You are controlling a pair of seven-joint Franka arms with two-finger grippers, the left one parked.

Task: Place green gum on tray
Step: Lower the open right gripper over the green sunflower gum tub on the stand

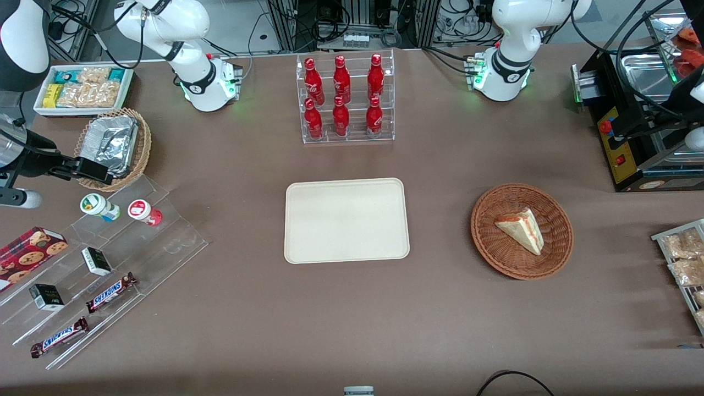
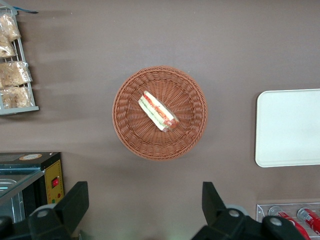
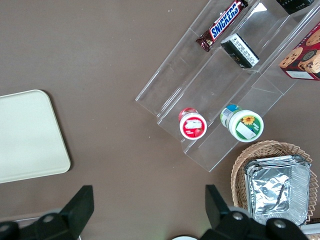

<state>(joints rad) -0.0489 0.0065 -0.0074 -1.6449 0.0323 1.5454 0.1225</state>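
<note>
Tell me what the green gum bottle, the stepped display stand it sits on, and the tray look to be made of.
Green gum: likely glossy white plastic, with a printed green lid label. Stepped stand: clear acrylic, seemingly; the table shows through it and its edges catch light. Tray: matte cream, faintly speckled, probably moulded plastic or fibre composite. The open pincer hovers above the table beside the foil container's basket, nearer to the camera than the gum.

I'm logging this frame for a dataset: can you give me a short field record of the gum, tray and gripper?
green gum: upright on the clear stepped rack, beside the red gum
tray: mid-table, nothing on it
gripper: open, holding nothing, above the table beside the foil-lined basket, nearer to the front camera than the green gum
task status: gum not yet grasped
</note>
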